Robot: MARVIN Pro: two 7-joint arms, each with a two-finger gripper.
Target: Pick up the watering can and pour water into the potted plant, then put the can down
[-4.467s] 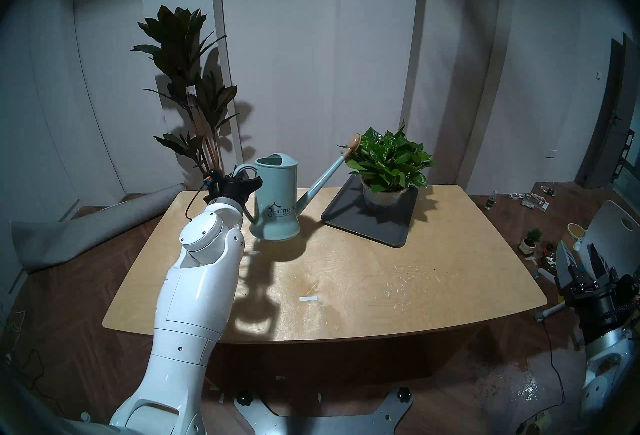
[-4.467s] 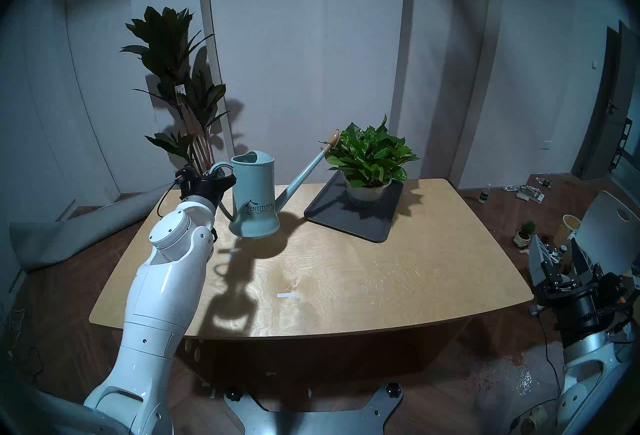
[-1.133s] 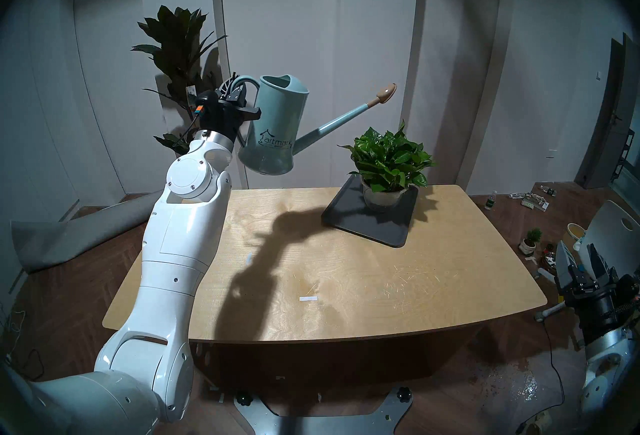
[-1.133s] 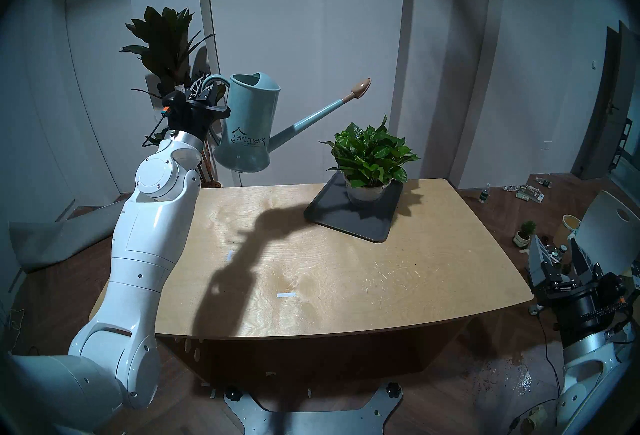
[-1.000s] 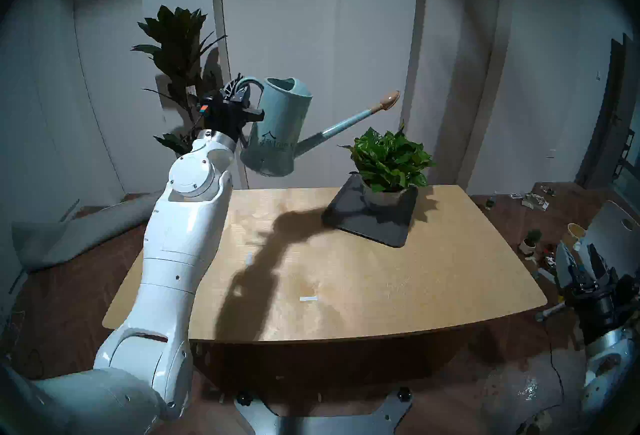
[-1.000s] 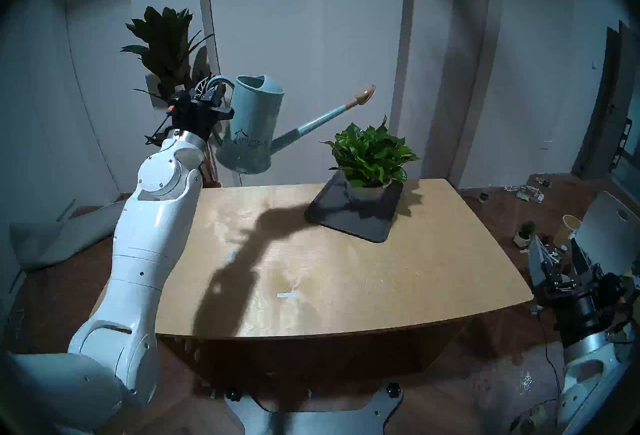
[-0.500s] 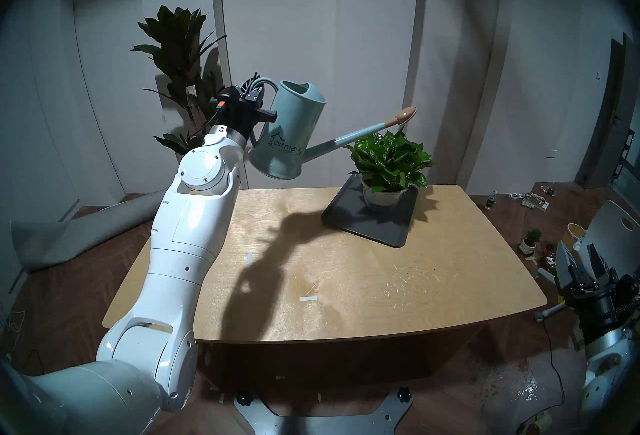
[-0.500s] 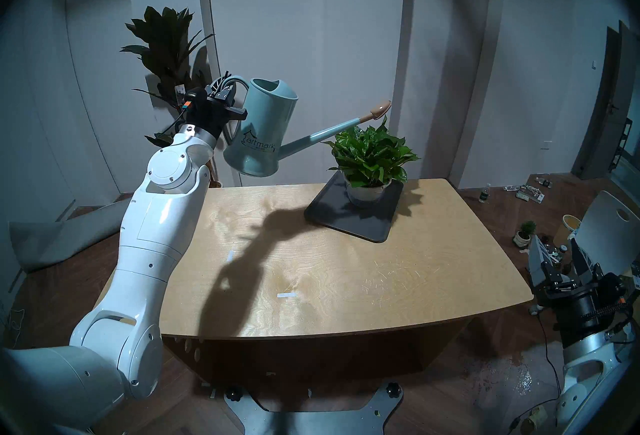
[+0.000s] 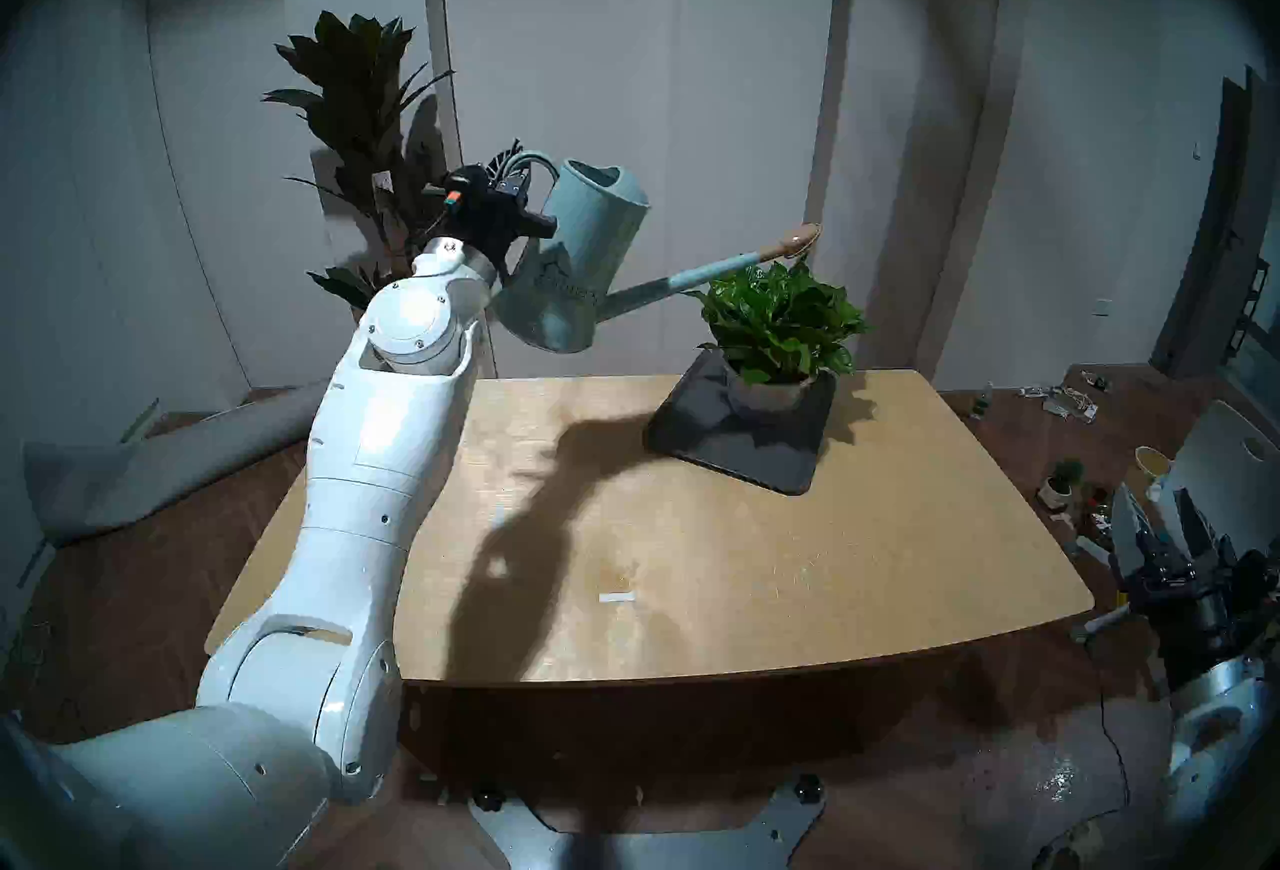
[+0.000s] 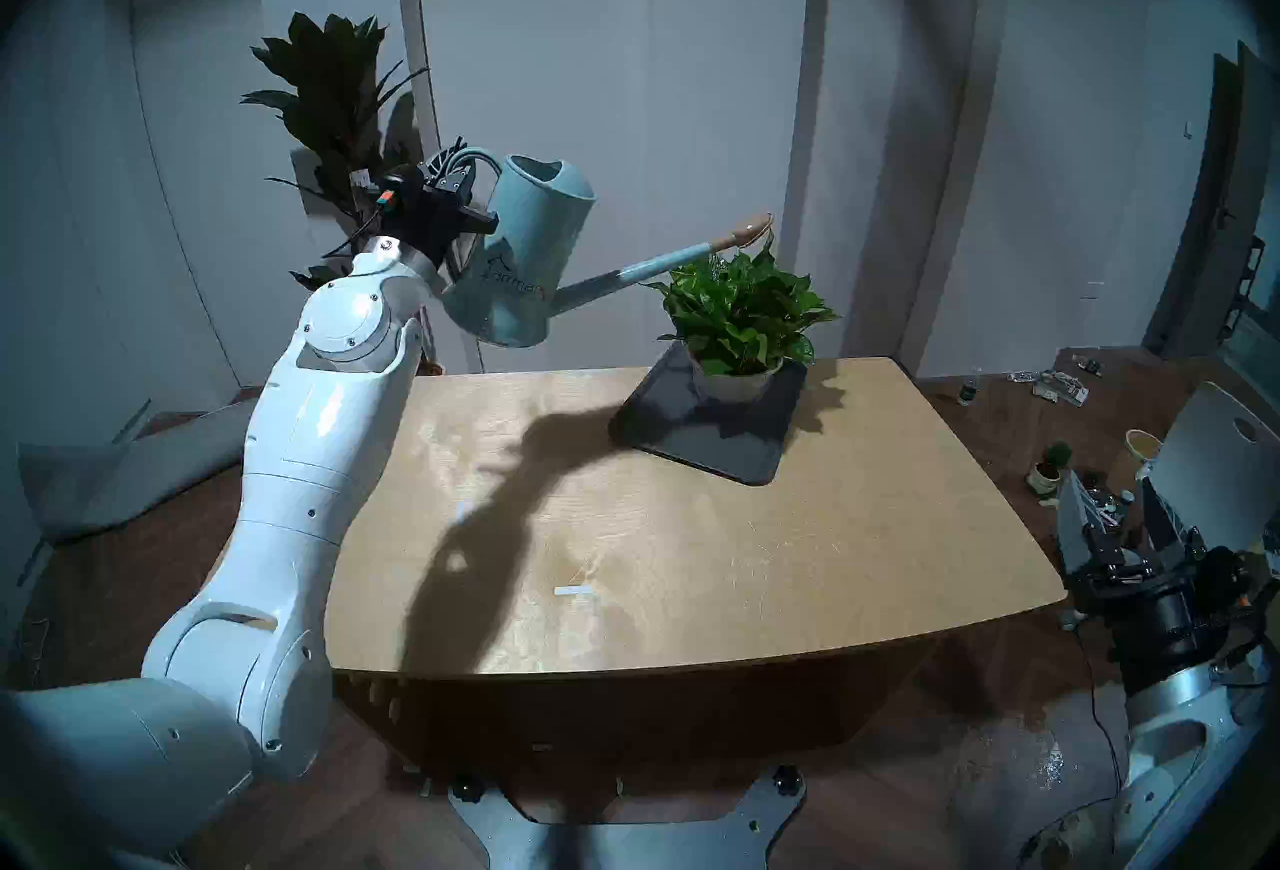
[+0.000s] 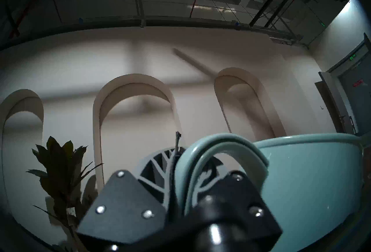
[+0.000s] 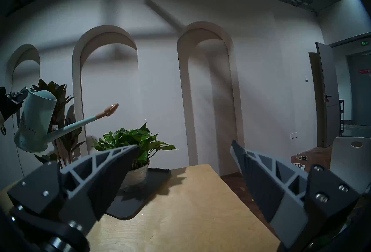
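Left claw (image 9: 511, 177) is clamped tight on the loop handle of the can (image 9: 582, 265), and the can hangs well above the worktop (image 9: 692, 557), tipped toward the plant (image 9: 779, 314). The tan rose tip sits just above the leaves on the plant's near-left side, and the spout still slopes slightly upward. No stream is visible in any view.

To do this well, I'd say: roll the wrist further so the rose drops below the can's water line, and do it slowly, since a tall can tends to gush once it passes the tipping point. Keep the rose over the middle of the pot, not its edge, so spill lands in the pot or at worst on the tray (image 9: 796, 473). Mind the handle slipping in that thin grip.

Right claw (image 12: 184, 157) is parked off the worktop's right side, spread wide, holding nothing.

The count: one can, three plants, one tray, two claws.
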